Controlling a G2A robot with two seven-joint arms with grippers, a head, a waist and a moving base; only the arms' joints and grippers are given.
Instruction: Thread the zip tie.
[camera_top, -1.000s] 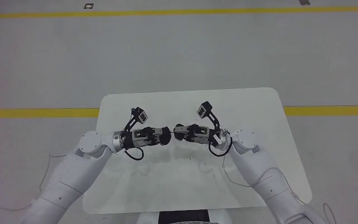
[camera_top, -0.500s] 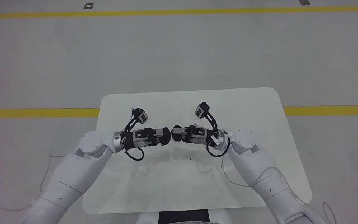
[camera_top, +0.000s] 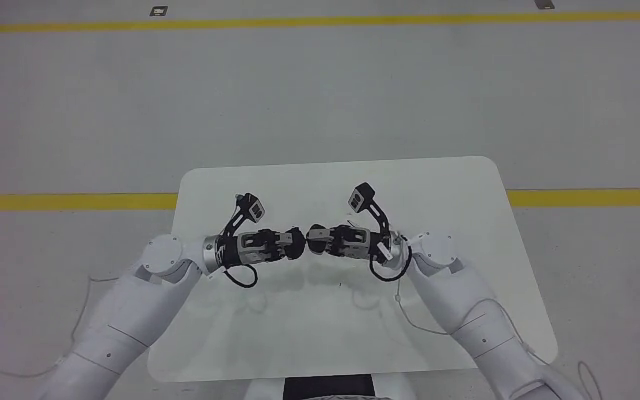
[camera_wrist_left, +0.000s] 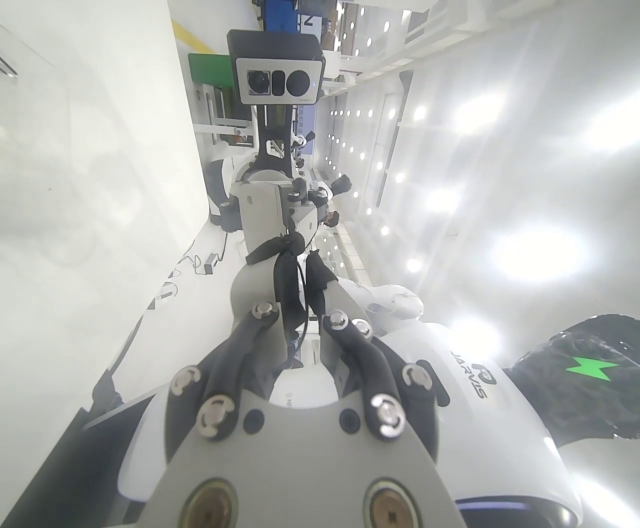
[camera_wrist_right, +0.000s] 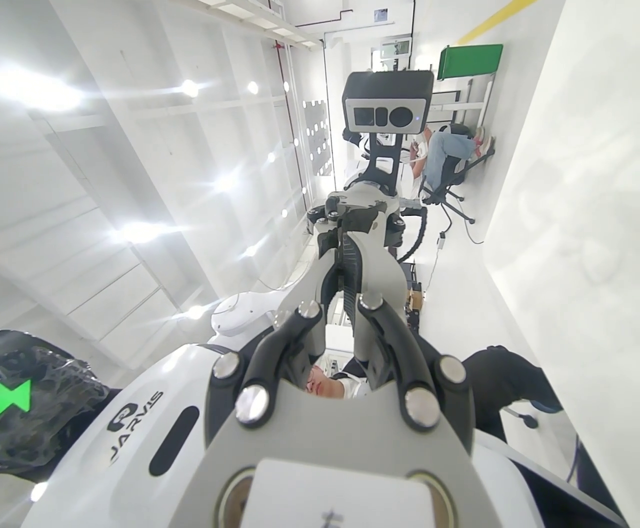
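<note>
1. Found white bench (camera_top: 480, 200) beneath the work. Judged it a backstop only, with the job held in the air above its middle.

2. Noted left arm (camera_top: 130, 300) and right arm (camera_top: 470, 300) bent inward from either side, meeting over bench centre. Judged this posture chosen to bring both wrists onto one line, nose to nose.

3. Noted left gripper (camera_wrist_left: 299, 270) and right gripper (camera_wrist_right: 344, 255) tip to tip, touching or all but touching; could not tell which. Found left fingers (camera_wrist_left: 281, 287) narrow, with only a slim gap between. Found right fingers (camera_wrist_right: 351, 270) drawn close together, pinched.

4. Traced zip tie (camera_wrist_left: 301, 300) as a thin dark strand, running from the right gripper's tips down through the gap between the left fingers, well off the bench. Judged each gripper to grip one part of it, for aiming tail at head. Could not make out the head, nor confirm entry of tail. Judged threading in hand, not proven complete.
</note>
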